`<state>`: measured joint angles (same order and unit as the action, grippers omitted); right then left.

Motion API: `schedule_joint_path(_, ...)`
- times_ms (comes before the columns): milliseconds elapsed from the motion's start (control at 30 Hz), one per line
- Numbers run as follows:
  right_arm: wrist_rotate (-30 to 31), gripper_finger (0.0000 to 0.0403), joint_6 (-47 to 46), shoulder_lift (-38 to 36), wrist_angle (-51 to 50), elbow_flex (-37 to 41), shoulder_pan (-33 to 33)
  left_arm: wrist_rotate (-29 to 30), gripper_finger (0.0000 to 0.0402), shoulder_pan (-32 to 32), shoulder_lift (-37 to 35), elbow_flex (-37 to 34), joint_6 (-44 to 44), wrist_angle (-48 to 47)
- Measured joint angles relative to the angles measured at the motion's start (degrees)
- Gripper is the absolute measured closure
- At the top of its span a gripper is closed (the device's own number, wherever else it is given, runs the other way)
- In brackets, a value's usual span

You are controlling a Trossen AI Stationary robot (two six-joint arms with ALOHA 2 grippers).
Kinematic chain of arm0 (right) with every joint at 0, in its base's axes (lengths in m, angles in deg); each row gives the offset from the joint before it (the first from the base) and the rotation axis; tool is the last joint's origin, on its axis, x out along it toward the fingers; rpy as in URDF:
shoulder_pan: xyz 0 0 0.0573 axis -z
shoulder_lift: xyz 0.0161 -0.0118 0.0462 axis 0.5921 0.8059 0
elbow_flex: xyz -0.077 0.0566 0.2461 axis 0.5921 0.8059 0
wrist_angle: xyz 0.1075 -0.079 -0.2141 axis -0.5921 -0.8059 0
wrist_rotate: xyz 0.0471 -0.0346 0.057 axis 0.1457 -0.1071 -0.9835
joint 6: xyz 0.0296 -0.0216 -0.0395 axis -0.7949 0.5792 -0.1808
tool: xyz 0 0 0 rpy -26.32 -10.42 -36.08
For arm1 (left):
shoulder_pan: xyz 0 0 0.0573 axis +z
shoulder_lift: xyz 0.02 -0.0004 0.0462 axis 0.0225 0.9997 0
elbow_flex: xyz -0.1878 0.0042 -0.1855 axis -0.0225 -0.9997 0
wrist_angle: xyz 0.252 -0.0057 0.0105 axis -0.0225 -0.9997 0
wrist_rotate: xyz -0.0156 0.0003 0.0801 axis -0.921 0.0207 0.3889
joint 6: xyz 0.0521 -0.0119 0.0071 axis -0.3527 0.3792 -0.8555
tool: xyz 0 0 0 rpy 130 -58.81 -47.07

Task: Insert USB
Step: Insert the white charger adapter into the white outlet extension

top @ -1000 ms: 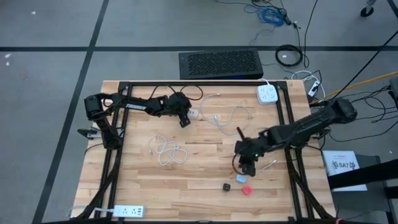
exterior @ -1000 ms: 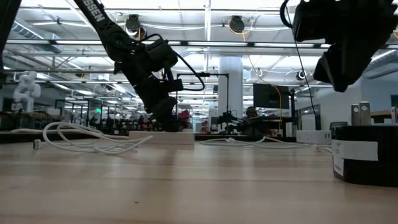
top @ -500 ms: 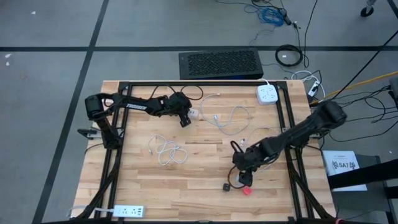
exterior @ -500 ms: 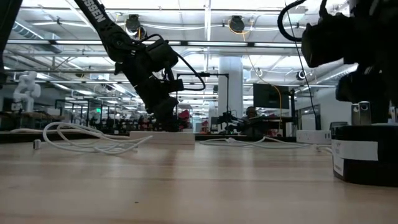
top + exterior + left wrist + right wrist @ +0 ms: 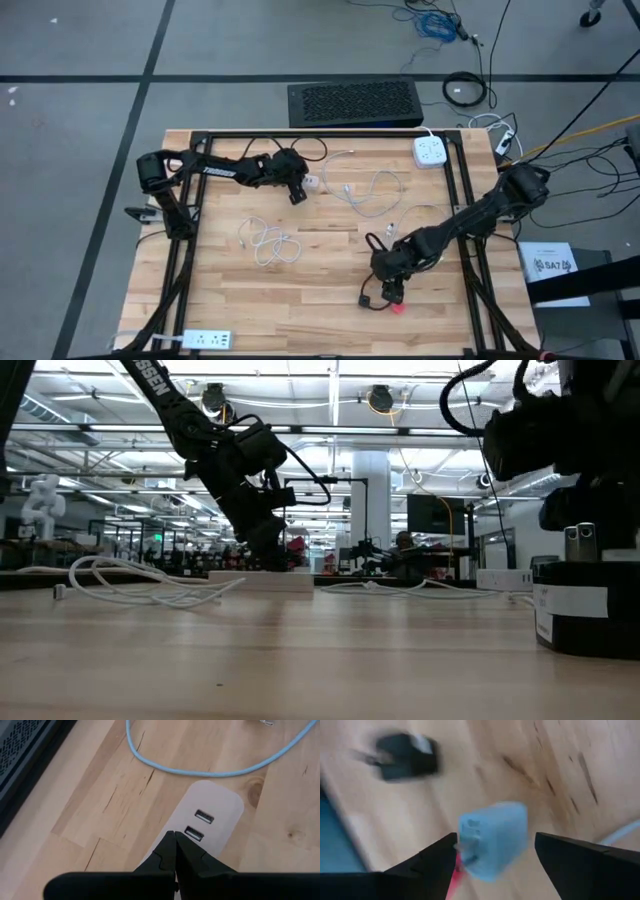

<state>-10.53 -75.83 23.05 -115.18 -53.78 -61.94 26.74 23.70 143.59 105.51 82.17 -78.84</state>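
1. The right gripper [image 5: 391, 291] is hovering low over the near right part of the table [image 5: 320, 320], with its fingers [image 5: 427, 865] standing wide apart and gripping nothing.
2. Between those fingers, in the right wrist view, a small pale blue plug [image 5: 492, 840] is lying on the wood, with a bit of red showing just beside it and a small black piece [image 5: 402, 752] lying farther off.
3. In the high view the red piece [image 5: 397, 307] is showing just past the gripper, and the black piece [image 5: 366, 299] is sitting beside it.
4. The left gripper [image 5: 175, 845] is resting at the far side of the table with its fingers pressed together, empty, its tip touching the white power strip [image 5: 212, 817] right beside the two USB ports [image 5: 199, 825].
5. The step in hand appears to be the pick-up: the right arm is lining up on the blue plug while the left arm seems to be steadying the strip.
6. The next move is calling for the right gripper to drop squarely around the plug and close on its sides without nudging it away.
7. After that, the plug is needing a carry well across the table to the strip, with its connector turned to match a port.
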Motion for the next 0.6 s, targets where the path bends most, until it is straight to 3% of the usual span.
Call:
schedule_joint_path(167,0.6,0.0145,2.1,3.2,0.0,0.0,-0.3,0.0,0.04,0.0,0.0,0.0,0.0,0.0)
schedule_joint_path(300,1.2,0.017,3.1,4.1,-0.4,0.0,-0.2,0.0,0.04,0.0,0.0,0.0,0.0,0.0)
schedule_joint_path(600,3.9,0.0315,8.5,3.9,-0.7,0.3,2.7,0.0,0.04,0.0,0.0,0.0,0.1,0.0)
